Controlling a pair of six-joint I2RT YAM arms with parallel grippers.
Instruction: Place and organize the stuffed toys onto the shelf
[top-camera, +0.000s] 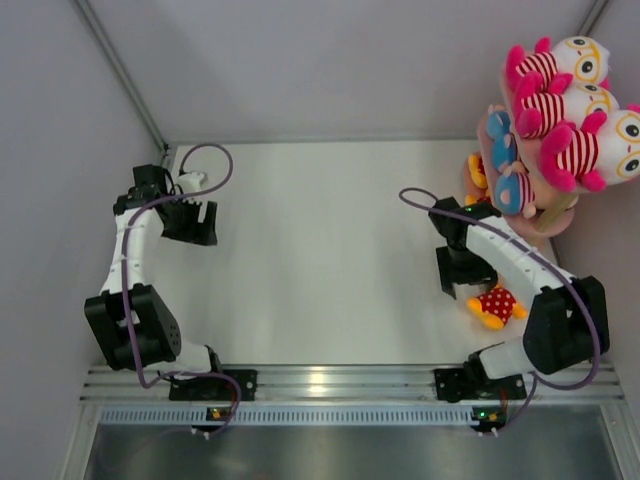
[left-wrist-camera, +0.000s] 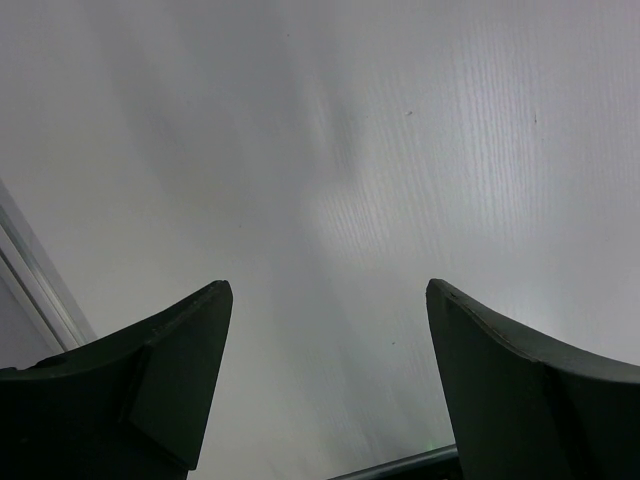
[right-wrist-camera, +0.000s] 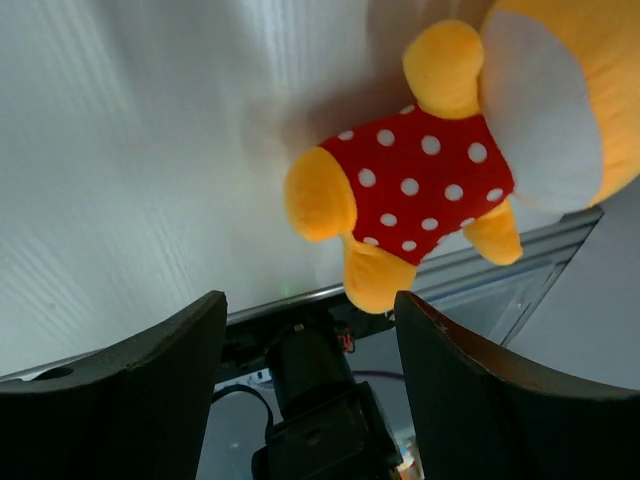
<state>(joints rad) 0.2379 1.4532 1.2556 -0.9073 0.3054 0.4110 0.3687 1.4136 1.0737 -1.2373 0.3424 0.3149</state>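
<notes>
The pink shelf (top-camera: 546, 222) stands at the far right. Three white-pink striped toys (top-camera: 560, 105) lie on its top tier. Blue boy toys (top-camera: 510, 170) lie on the tier below, and an orange toy (top-camera: 477, 172) peeks out lower down. One orange-yellow toy in a red polka-dot outfit (top-camera: 497, 305) lies on the table by the right arm. It also shows in the right wrist view (right-wrist-camera: 420, 180). My right gripper (top-camera: 462, 275) is open and empty just left of it, with its open jaws (right-wrist-camera: 310, 300) short of the toy's leg. My left gripper (top-camera: 190, 222) is open and empty (left-wrist-camera: 328, 290) over bare table at the far left.
Grey walls close in the white table (top-camera: 320, 250) on the left, back and right. An aluminium rail (top-camera: 330, 385) carrying both arm bases runs along the near edge. The right arm's base motor (right-wrist-camera: 310, 400) shows between its fingers.
</notes>
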